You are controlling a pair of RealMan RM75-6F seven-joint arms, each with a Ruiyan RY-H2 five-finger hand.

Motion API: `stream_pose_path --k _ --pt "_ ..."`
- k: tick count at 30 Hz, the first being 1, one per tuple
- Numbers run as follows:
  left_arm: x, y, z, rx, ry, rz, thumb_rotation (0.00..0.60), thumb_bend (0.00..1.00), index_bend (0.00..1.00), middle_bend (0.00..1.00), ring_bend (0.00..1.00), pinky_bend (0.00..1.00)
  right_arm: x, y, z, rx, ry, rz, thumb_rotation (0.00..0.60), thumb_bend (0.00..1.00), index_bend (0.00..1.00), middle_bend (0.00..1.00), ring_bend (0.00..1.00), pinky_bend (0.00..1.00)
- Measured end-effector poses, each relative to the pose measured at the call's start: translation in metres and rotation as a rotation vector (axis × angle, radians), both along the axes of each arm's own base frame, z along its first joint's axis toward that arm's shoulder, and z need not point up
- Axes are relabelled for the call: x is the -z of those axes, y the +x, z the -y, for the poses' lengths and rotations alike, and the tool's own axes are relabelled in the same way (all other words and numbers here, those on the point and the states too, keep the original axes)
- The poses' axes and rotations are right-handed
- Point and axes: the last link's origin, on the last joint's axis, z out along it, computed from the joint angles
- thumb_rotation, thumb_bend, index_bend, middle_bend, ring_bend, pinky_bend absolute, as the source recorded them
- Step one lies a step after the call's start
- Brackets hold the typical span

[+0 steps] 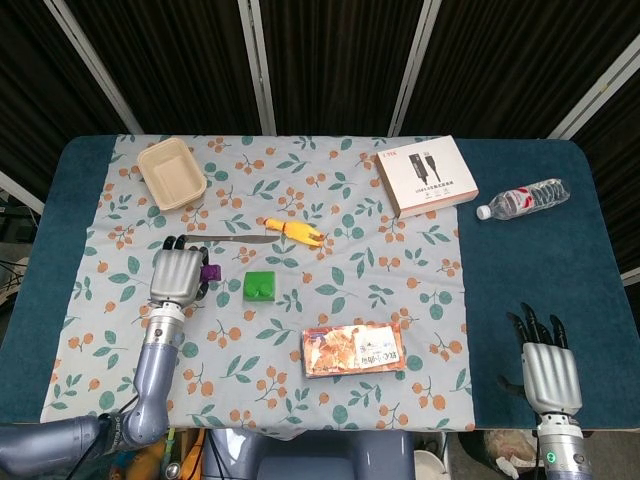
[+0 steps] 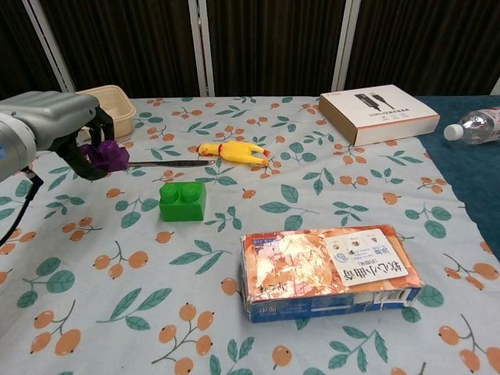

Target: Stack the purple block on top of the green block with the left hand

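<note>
My left hand (image 1: 176,274) holds the purple block (image 1: 211,273) in the air, left of the green block (image 1: 260,286). In the chest view the left hand (image 2: 58,125) has its fingers curled around the purple block (image 2: 108,155), up and to the left of the green block (image 2: 183,200), which sits on the floral cloth. My right hand (image 1: 547,374) hovers at the right over the blue table with its fingers apart, holding nothing.
A yellow rubber chicken (image 2: 233,152) and a knife (image 2: 156,164) lie just behind the green block. A beige container (image 2: 100,111) stands at the back left. A snack box (image 2: 328,269) lies in front, a white box (image 2: 376,112) and a bottle (image 1: 522,199) at the back right.
</note>
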Motion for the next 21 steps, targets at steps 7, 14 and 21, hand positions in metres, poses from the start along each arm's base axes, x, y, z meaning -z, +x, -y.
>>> stream_pose_path --k 7,14,21 --pt "-0.004 0.004 -0.001 -0.068 -0.057 -0.005 0.600 0.35 0.49 0.46 0.17 0.17 0.001 0.000 -0.001 0.005 0.007 -0.003 0.600 0.15 0.16 0.08 0.22 0.00" --pt "-0.010 0.017 -0.007 -0.063 -0.083 0.003 0.600 0.35 0.48 0.45 0.17 0.17 0.001 0.000 0.000 0.008 0.007 -0.005 0.600 0.15 0.16 0.08 0.22 0.00" --pt "-0.012 0.039 -0.011 -0.002 -0.083 0.004 0.600 0.35 0.48 0.44 0.17 0.17 0.002 0.001 0.000 0.009 0.007 -0.002 0.600 0.15 0.16 0.08 0.22 0.00"
